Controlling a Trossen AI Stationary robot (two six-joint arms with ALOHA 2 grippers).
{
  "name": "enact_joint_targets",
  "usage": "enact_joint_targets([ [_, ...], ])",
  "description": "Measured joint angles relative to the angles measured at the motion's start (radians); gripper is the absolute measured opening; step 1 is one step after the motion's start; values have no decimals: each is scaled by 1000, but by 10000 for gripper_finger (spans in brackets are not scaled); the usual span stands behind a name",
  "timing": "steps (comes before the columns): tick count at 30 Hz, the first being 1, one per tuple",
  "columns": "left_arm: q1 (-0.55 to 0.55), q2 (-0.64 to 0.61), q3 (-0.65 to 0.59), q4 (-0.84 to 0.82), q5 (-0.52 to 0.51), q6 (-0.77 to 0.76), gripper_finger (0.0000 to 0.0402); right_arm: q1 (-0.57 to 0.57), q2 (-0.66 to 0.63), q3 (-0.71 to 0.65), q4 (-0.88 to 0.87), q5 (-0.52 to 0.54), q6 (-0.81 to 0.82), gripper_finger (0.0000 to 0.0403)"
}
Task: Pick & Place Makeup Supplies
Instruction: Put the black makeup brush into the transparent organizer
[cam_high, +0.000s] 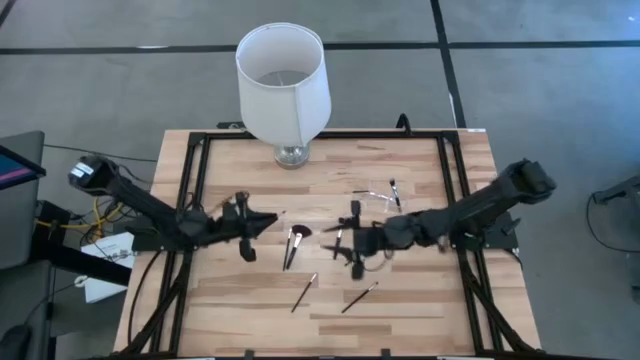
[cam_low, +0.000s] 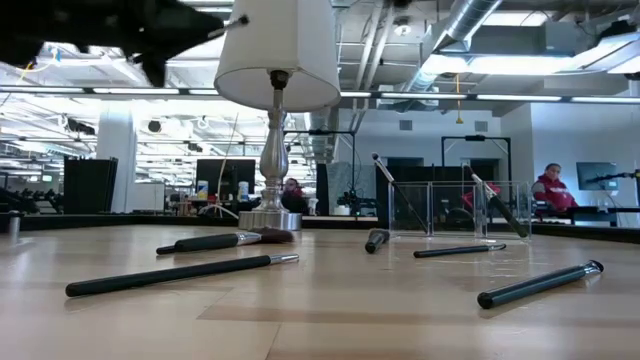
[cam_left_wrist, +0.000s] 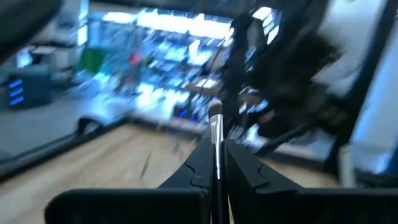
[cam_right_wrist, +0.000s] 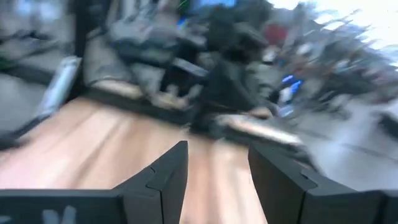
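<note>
My left gripper (cam_left_wrist: 216, 163) is clamped on a thin makeup brush (cam_left_wrist: 215, 124) held above the table (cam_high: 420, 310) (my right gripper (cam_right_wrist: 216, 168) hangs apart, empty), and I judge that narrow handle could pivot or slip out mid-carry toward the clear holder (cam_low: 460, 208).

The lamp (cam_high: 283, 75) stood at the table's (cam_high: 420, 310) back edge, with brushes (cam_high: 304, 292) scattered in front of it.
</note>
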Motion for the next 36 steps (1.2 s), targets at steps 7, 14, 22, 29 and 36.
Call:
enact_joint_targets([
  [7,179,0,-8,125,396,-34,19,-229,233,-67,564,-335,143,161],
  [14,218,0,-8,126,430,-54,19,-369,464,122,808,-669,343,161],
  [22,220,0,-8,128,431,-58,19,-393,607,344,787,-856,396,161],
  [29,219,0,-8,129,432,-58,19,-392,617,394,780,-879,395,160],
  [36,219,0,-8,128,447,-58,19,-393,609,395,753,-894,392,102],
])
